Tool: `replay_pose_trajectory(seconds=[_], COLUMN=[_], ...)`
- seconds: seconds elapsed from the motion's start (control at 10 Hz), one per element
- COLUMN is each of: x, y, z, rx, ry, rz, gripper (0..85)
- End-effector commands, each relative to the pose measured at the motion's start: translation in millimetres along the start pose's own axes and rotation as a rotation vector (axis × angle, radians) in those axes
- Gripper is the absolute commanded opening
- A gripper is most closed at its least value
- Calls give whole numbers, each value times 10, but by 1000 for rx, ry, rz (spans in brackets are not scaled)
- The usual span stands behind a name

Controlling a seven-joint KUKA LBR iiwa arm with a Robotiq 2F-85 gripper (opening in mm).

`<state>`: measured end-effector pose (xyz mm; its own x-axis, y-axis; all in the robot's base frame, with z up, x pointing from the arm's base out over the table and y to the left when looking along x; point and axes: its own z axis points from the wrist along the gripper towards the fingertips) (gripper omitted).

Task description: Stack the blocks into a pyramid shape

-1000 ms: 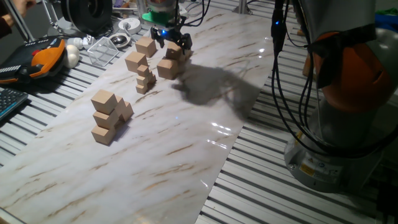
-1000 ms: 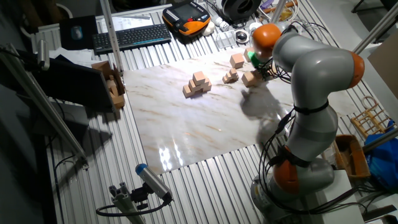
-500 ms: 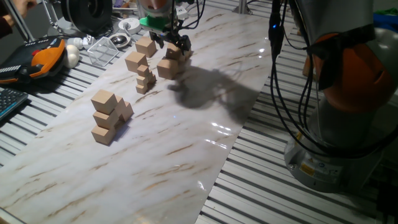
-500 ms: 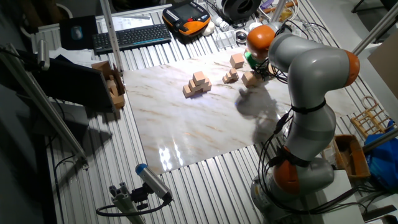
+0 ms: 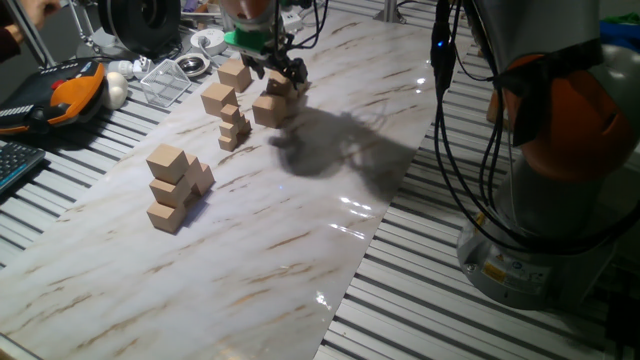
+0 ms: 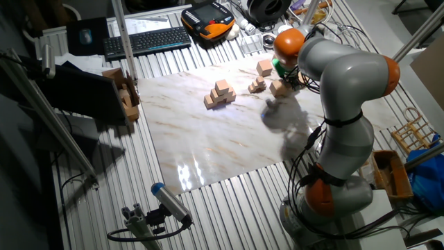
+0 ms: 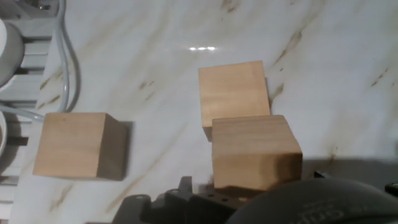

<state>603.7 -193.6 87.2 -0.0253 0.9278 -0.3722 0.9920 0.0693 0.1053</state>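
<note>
My gripper [image 5: 279,76] hangs at the far end of the marble board, its dark fingers open over a tan block [image 5: 281,85]. Another block [image 5: 267,110] rests on the board right beside it. In the hand view that block [image 7: 255,152] looms large at the lower middle, partly covering the neighbouring block [image 7: 233,90], and a third block [image 7: 78,146] lies to the left. Two loose blocks [image 5: 235,73] [image 5: 217,98] sit left of the gripper. A stepped pile of blocks [image 5: 170,187] [image 6: 220,94] stands nearer the middle.
Much smaller tan cubes [image 5: 233,128] are stacked between the loose blocks and the pile. Off the board's left edge lie an orange pendant [image 5: 72,92], a clear tray [image 5: 165,80] and a keyboard [image 5: 15,165]. The arm's base [image 5: 560,180] and cables [image 5: 445,60] stand at the right.
The hand has barely moved over the past second, and the block under its fingers has stayed in place. The pile and the loose blocks have not moved.
</note>
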Motion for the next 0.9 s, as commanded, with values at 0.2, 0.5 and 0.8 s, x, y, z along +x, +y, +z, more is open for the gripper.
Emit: replay_pose_trajectory(seconds=[0.2,0.5,0.8], x=[-3,-8,-16], y=[-10,-17,-18], z=[1,17,23], rx=[-4,-8,-13], ry=[-22,-33,-40], rz=[-6,-10,-16], gripper=[850,850,850])
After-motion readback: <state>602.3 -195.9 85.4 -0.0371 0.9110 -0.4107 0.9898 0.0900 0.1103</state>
